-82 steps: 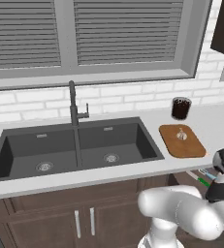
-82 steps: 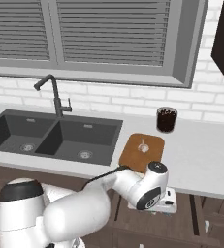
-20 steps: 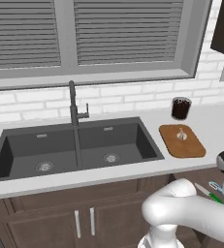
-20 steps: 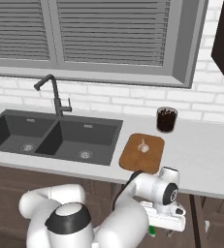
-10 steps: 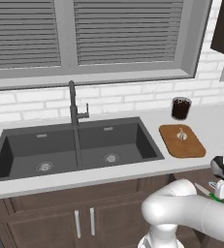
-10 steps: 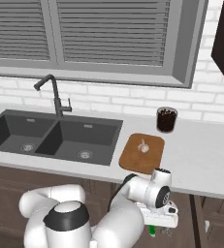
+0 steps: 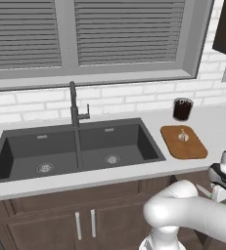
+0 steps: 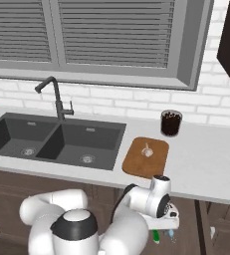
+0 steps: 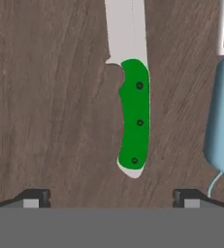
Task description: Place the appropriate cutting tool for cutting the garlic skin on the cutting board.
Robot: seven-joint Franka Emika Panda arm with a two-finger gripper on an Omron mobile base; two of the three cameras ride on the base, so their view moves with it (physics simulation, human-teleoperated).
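The cutting tool (image 9: 134, 116) lies flat on a dark wood surface, green handle toward me and pale blade pointing away. My gripper (image 9: 111, 199) hangs just above the handle end, open, with its fingertips (image 9: 33, 198) wide apart and nothing between them. The hand (image 8: 159, 199) is below the counter's front edge, and a bit of the green handle (image 8: 155, 236) shows under it. Up on the counter lies the orange-brown cutting board (image 7: 183, 142) (image 8: 146, 157), with the small pale garlic (image 7: 183, 135) (image 8: 147, 151) on it.
A light-blue-handled tool (image 9: 222, 111) lies close beside the knife on the same wood surface. A dark round cup (image 7: 182, 108) stands behind the board by the wall. The double sink (image 7: 75, 149) and its faucet (image 7: 74, 105) are left of the board.
The hand has dropped from the counter's front edge to below it. Over the last second it has edged slightly left. Board, garlic and cup have not moved.
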